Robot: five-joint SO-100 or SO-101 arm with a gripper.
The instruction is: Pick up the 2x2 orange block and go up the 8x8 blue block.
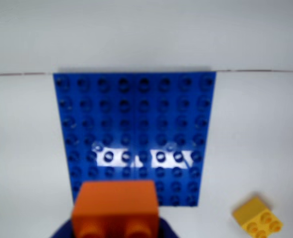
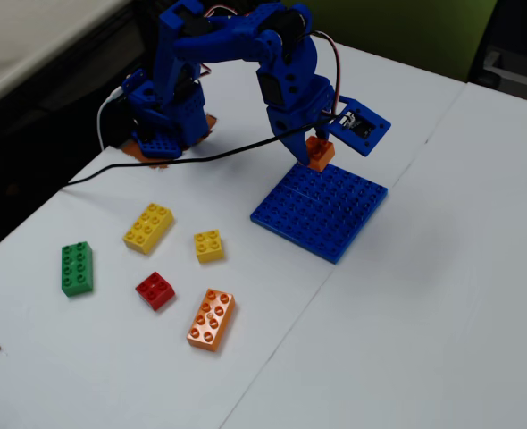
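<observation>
Orange block held above the plate's edge
The gripper [image 2: 315, 150] – jaws clamped on the 2x2 orange block [image 2: 319, 153] – hangs over the 8x8 blue block [image 2: 321, 211].

No readable text or labels.

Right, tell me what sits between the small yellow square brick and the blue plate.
Nothing: in the fixed view, only bare white table lies between the small yellow brick and the blue plate. The wrist view shows the same empty gap.
</observation>
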